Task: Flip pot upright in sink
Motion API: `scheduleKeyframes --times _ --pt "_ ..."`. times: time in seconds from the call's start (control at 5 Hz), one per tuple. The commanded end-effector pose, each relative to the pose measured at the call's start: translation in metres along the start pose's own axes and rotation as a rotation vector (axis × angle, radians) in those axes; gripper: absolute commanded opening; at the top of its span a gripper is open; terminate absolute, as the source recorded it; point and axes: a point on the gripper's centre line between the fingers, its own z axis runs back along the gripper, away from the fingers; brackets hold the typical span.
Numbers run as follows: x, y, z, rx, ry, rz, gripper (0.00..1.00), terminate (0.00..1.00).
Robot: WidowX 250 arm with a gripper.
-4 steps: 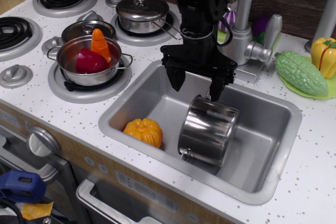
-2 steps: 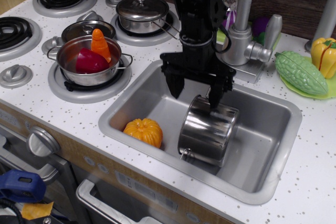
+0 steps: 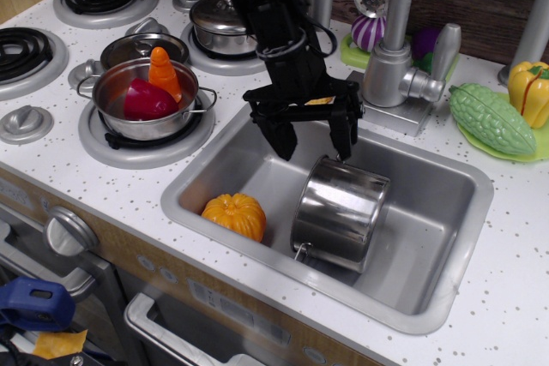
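Observation.image: pot (image 3: 339, 212) mouth hidden.

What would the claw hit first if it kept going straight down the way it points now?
Probably the tall shiny steel pot lying tilted in the grey sink. The open claw hangs just above the pot's rim end, though depth is unclear; its left finger may reach the sink floor instead.

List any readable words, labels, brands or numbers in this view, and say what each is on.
None readable: no text shows on the pot, the sink, the gripper, the stove knobs or the toy vegetables.
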Motion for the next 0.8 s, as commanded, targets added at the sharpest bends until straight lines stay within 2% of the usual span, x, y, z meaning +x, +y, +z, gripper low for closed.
scheduleKeyframes --times 0.0,0.2,0.4,0.6 --pt "0.005 -0.002 -0.002 -0.118 -0.027 0.035 1.0 0.0" --pt "0.002 -0.007 -0.012 -0.161 -0.026 0.085 1.0 0.0" --pt "-0.003 -0.012 -0.021 -0.159 -0.021 0.144 1.0 0.0" --pt "-0.009 -0.021 -0.029 -0.191 -0.052 0.205 1.0 0.0"
